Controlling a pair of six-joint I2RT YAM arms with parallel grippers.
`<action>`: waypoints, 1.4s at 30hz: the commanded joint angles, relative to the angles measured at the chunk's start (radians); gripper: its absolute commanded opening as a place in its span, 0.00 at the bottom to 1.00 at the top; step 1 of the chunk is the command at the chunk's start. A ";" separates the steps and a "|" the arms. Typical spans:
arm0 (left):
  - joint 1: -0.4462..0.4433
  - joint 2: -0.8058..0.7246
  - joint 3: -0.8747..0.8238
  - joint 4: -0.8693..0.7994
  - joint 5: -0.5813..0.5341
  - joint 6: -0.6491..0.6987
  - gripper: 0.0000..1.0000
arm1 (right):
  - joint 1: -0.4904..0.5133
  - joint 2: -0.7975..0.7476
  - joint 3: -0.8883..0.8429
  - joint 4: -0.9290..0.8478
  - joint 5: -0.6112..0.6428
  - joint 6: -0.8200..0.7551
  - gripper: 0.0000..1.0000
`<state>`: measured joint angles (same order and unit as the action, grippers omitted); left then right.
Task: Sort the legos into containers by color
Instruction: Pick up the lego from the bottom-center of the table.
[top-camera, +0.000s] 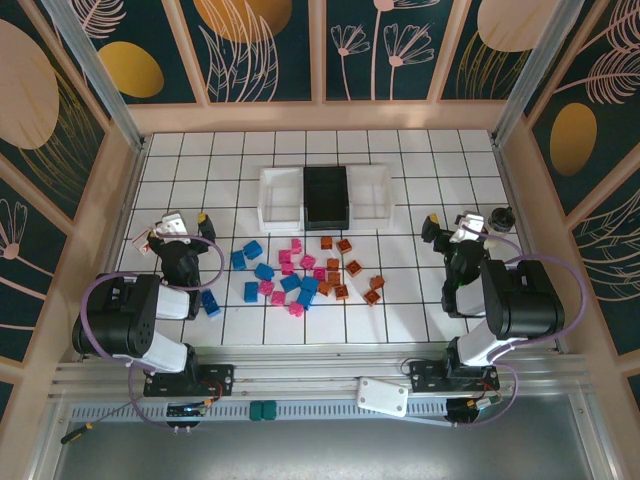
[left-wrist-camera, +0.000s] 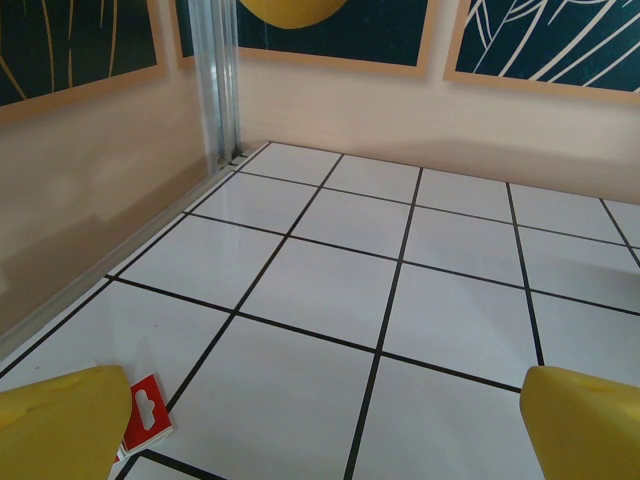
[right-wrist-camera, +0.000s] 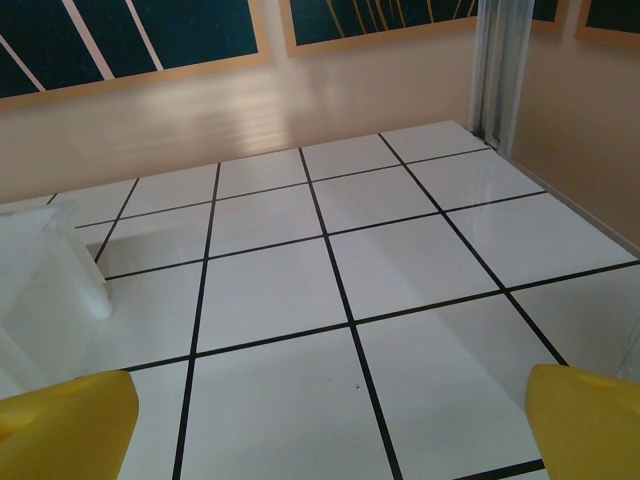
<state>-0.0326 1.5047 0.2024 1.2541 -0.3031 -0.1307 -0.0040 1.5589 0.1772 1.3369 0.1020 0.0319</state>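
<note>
The legos lie loose on the tiled table between my arms: blue ones to the left, pink ones in the middle, orange-brown ones to the right. One blue lego sits apart beside my left arm. Behind them three containers stand in a row: white, black, white; all look empty. My left gripper hovers open over bare tiles left of the pile. My right gripper is open to the right of the pile, and the right white container is at its left.
A small red-and-white card lies by the left gripper's left finger. Wooden walls and metal posts enclose the table on the left, back and right. A white plate lies on the front rail.
</note>
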 joint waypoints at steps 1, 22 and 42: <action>0.007 0.012 0.012 0.051 -0.010 0.011 0.99 | 0.000 0.013 0.021 0.045 -0.012 -0.016 0.99; 0.007 -0.096 0.080 -0.171 -0.015 0.003 0.99 | -0.035 -0.069 0.028 -0.037 -0.005 0.032 0.99; 0.008 -0.670 0.218 -0.775 -0.083 -0.822 0.99 | -0.094 -0.267 0.397 -1.054 -0.127 0.678 0.77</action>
<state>-0.0265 0.8627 0.4198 0.5510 -0.4698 -0.7952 -0.0662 1.2778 0.5674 0.4007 0.2066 0.5411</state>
